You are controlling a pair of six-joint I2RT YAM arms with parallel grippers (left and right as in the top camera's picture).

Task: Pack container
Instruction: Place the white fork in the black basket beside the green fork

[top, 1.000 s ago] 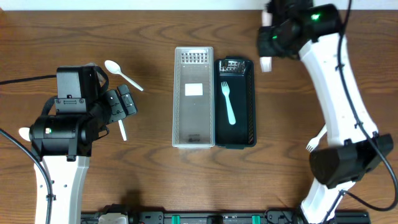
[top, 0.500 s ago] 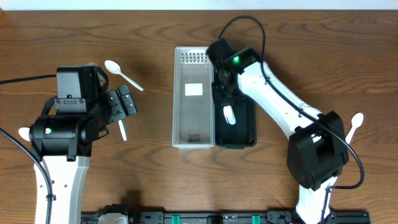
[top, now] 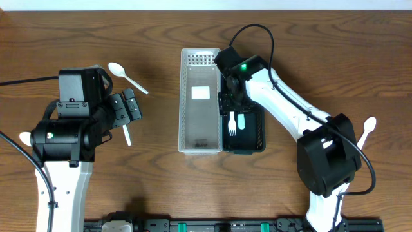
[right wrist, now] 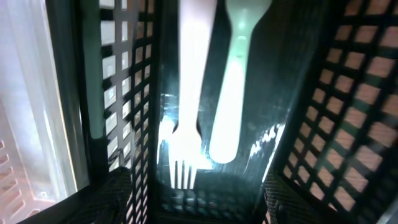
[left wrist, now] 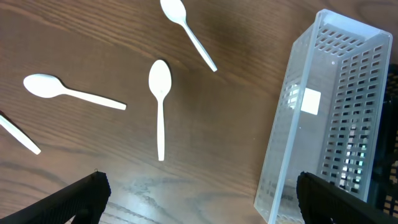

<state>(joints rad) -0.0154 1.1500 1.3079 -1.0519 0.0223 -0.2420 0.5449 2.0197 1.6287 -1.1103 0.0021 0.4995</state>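
Observation:
A black mesh container [top: 257,129] stands beside a clear container [top: 200,129] at the table's middle. Inside the black one lie a white fork [top: 232,124] and a teal fork [top: 241,121], side by side. My right gripper [top: 230,111] hovers just over them, open and holding nothing. In the right wrist view the white fork [right wrist: 186,93] and the teal fork [right wrist: 233,93] lie on the container floor, beyond my open gripper [right wrist: 199,202]. My left gripper [top: 127,107] stands open over bare table at the left; in its wrist view the left gripper [left wrist: 202,208] is empty.
White spoons lie loose on the left: one spoon [top: 127,76] at the back, another spoon [left wrist: 160,106] ahead of the left fingers, a third spoon [left wrist: 71,92] further left. One more white spoon [top: 367,132] lies at the far right.
The right arm swung from the back right down over the black container and its jaws opened. The white fork now lies beside the teal one. The left arm has not moved.

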